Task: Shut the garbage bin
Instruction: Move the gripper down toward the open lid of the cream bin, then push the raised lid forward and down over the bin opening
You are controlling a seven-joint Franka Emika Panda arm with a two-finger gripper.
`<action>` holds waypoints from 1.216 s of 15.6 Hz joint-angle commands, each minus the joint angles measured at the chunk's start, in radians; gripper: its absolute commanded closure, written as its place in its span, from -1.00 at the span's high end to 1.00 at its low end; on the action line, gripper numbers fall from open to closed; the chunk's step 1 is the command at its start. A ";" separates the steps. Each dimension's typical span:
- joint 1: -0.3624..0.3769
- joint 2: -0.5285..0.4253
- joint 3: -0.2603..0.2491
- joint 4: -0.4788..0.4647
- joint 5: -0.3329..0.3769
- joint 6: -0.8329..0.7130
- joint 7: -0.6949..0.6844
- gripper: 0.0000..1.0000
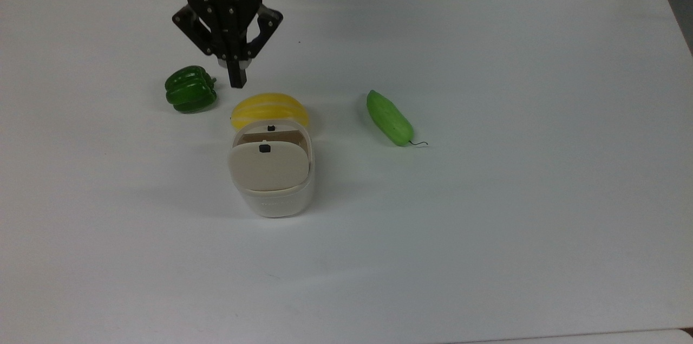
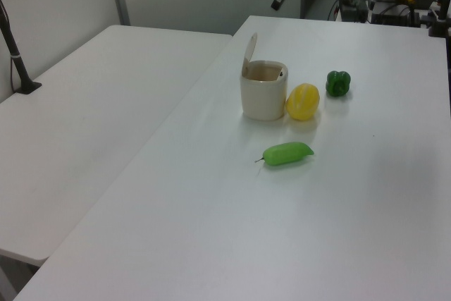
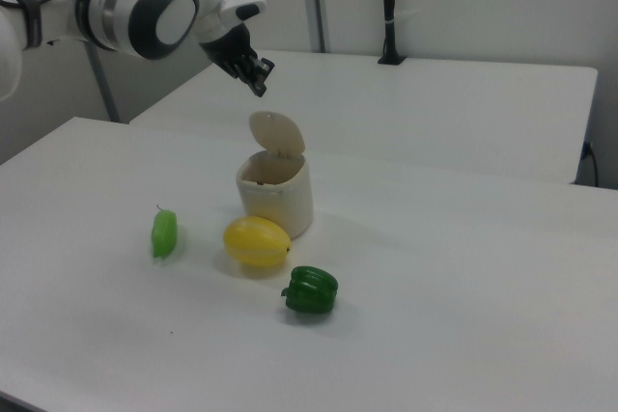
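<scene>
Top view puts the gripper (image 1: 237,82) high over the tabletop (image 1: 514,214), between the green pepper (image 1: 190,89) and the yellow melon (image 1: 269,110), with its fingers drawn together into one narrow point and nothing held. The garbage bin (image 1: 273,181) stands just beside the melon, apparently touching it, near the middle of the tabletop. Its beige lid (image 1: 268,166) is tipped up on its hinge, nearly upright in the right view (image 3: 275,132), so the bin is plainly not closed yet.

You are in the approach, I judge. Bring the gripper above and behind the raised lid, on its outer face, before you descend; in the right view the gripper (image 3: 257,81) hangs above the lid and just to the right view's left of it. Then push the lid's top edge over toward the opening with the narrow fingertips and follow it down in an arc. Press gently: the bin looks light and could slide or tip. Keep off the melon, and off the green cucumber (image 1: 389,117) lying well apart.
</scene>
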 commanded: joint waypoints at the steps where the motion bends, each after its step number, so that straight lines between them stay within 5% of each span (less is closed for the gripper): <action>1: 0.010 0.041 -0.009 0.010 0.013 0.055 -0.009 -1.00; 14: 0.038 0.147 -0.008 0.009 0.015 0.055 -0.011 -1.00; 19: 0.038 0.115 -0.009 0.015 0.015 0.054 -0.012 -1.00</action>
